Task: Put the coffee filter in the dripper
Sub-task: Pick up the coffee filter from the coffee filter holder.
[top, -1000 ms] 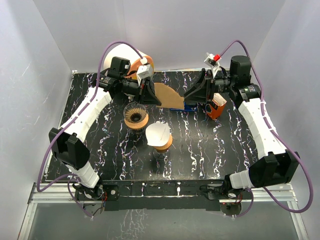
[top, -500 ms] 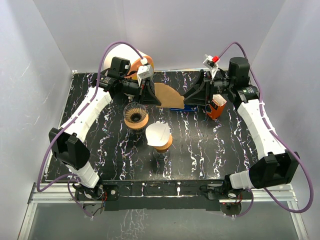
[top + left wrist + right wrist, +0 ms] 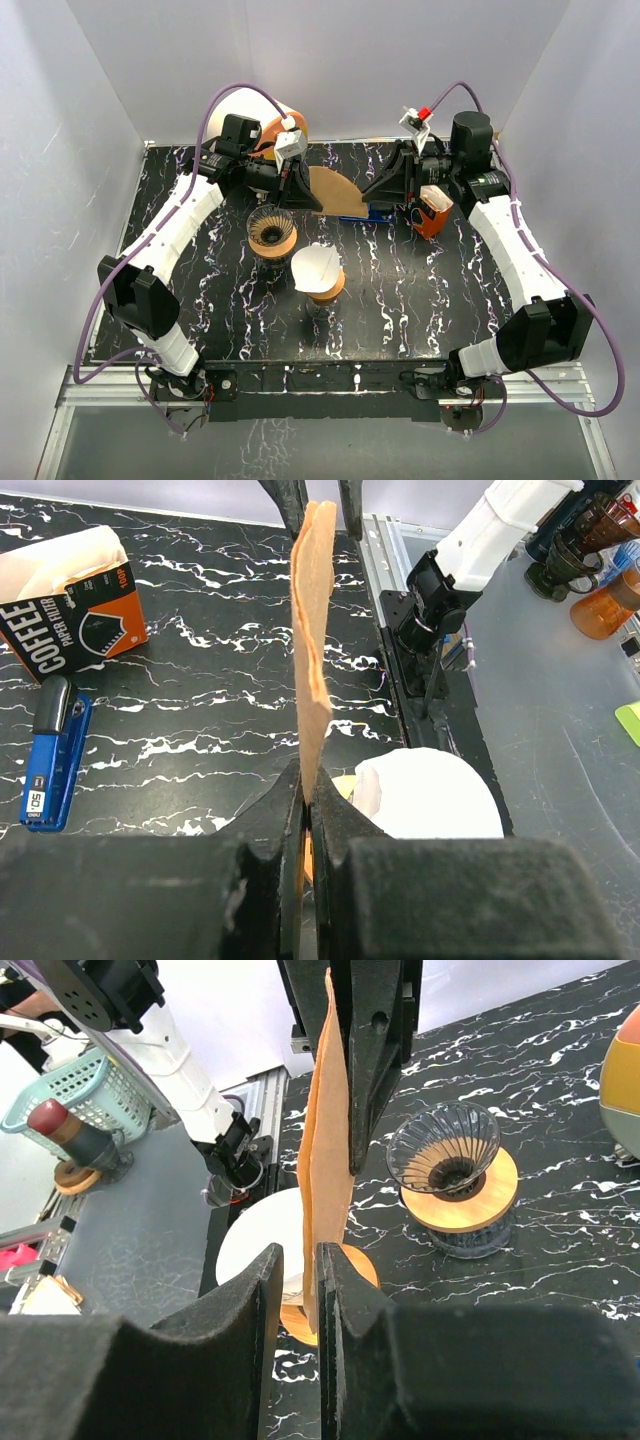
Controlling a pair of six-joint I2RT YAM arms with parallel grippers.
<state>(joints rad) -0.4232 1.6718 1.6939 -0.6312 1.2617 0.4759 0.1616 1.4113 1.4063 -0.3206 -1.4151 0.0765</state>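
Observation:
A brown coffee filter hangs upright above the back of the table between both grippers. My left gripper is shut on its left edge; the left wrist view shows the filter pinched in the gripper. My right gripper is around the filter's right edge. In the right wrist view the filter lies against one finger of the gripper, with a gap to the other. The empty glass dripper on a wooden base stands below the left gripper and also shows in the right wrist view.
A second dripper holding a white filter stands near the table's middle. An orange coffee filter box and a blue stapler lie under the right gripper. A large white and orange object stands at the back.
My right wrist has shifted slightly left and back. The filter and my left gripper have stayed in place.

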